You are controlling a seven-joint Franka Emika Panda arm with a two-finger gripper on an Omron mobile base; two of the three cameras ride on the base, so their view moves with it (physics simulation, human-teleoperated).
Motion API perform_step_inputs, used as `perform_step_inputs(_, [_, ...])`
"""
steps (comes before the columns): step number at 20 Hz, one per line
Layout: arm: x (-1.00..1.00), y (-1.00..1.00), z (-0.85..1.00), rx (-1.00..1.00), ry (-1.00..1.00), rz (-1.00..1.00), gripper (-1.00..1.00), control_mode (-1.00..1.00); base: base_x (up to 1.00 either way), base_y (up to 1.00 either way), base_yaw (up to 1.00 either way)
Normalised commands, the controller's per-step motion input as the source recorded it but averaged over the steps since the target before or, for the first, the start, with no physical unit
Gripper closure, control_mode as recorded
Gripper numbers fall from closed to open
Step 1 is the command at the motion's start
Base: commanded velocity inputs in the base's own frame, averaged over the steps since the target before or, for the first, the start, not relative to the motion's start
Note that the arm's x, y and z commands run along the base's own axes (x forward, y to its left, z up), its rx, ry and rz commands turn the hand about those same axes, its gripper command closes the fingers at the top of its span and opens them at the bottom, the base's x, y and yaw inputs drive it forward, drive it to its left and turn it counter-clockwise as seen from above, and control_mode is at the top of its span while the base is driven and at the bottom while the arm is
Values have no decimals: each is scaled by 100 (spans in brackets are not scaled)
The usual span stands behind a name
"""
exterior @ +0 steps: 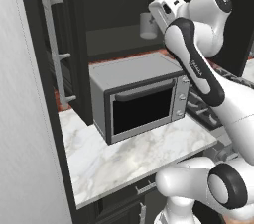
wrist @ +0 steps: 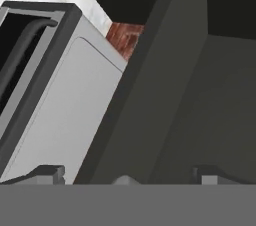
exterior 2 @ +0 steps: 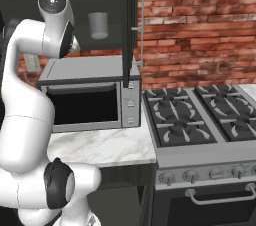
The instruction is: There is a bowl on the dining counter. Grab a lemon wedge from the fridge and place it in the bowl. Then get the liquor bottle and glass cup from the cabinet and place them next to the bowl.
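Rising from the lower right of the left base view, bending at the elbow, and reaching up toward the open cabinet at upper centre, with the hand tucked behind the forearm there. Gripper pointing along the cabinet's lower edge in the hand view, finger tips standing wide apart at the bottom, gripping nothing. Glass cup standing upright on the cabinet shelf, upper centre-left of the right base view, just right of the arm's upper joint. Microwave sitting directly below the shelf on the marble counter, bare counter showing in front. Cabinet door hanging open beside the stove. Small lettering on the forearm unreadable.
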Motion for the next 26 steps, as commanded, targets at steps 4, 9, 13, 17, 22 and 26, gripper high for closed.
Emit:
perform_step_inputs(4, [36, -14, 12, 0, 4, -2, -100, -100, 0, 0, 0])
perform_step_inputs(9, [31, -23, 6, 0, 3, 0, -100, -100, 0, 0, 0])
perform_step_inputs(13, [35, -32, 0, 0, 0, 0, -100, -100, 0, 0, 0])
perform_step_inputs(17, [50, -8, 0, 0, 0, 0, -100, -100, 0, 0, 0])
perform_step_inputs(22, [55, 0, 0, 0, 0, 0, -100, -100, 0, 0, 0])
perform_step_inputs(26, [48, -2, 0, 0, 0, 0, -100, -100, 0, 0, 0])
